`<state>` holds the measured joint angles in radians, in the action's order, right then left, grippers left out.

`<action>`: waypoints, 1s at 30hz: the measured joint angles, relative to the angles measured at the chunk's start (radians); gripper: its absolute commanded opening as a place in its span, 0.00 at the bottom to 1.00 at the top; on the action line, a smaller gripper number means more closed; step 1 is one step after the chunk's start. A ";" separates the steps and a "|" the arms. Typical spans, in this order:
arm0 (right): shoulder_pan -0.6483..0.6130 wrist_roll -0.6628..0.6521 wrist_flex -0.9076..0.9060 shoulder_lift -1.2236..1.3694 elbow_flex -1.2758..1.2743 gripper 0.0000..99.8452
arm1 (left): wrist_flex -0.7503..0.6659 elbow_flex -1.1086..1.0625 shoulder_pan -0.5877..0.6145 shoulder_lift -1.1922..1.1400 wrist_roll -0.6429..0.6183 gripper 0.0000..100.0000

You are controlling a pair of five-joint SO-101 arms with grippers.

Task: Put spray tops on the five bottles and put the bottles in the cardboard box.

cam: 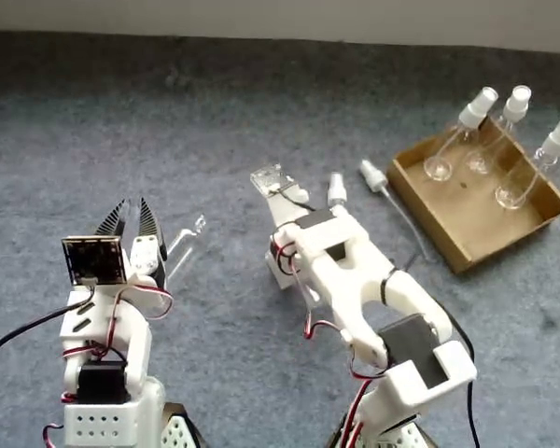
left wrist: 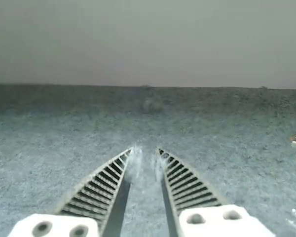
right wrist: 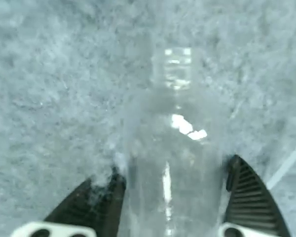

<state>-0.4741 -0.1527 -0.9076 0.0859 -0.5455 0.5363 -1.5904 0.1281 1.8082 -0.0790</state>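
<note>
My right gripper (cam: 282, 198) is shut on a clear bottle (cam: 273, 181) without a top, which stands between its black fingers (right wrist: 244, 185) over the grey carpet; the bottle's open neck (right wrist: 176, 64) points away from the wrist. My left gripper (cam: 131, 215) is raised at the left, open by a narrow gap (left wrist: 145, 150), with nothing in it. A second topless bottle (cam: 183, 243) lies on the carpet just right of it. Two loose spray tops lie between the right gripper and the box: a short one (cam: 336, 189) and one with a long tube (cam: 374, 175).
The cardboard box (cam: 467, 213) lies at the right, its near rim (cam: 427, 230) close to the long tube. Three bottles with spray tops (cam: 459, 138) (cam: 497, 129) (cam: 534, 166) lie in it. Bare carpet stretches across the far and left side.
</note>
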 measured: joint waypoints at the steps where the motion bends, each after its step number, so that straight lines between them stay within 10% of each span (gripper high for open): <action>1: 0.020 0.000 -0.034 0.000 0.017 0.26 | 0.000 0.000 -0.002 0.000 0.000 0.04; 30: 0.222 -0.009 -0.592 -0.315 0.496 0.18 | 0.000 0.000 -0.002 0.000 0.000 0.04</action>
<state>-0.2516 -0.1619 -1.4998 -0.2286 -0.0499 0.5363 -1.5904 0.1266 1.8082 -0.0790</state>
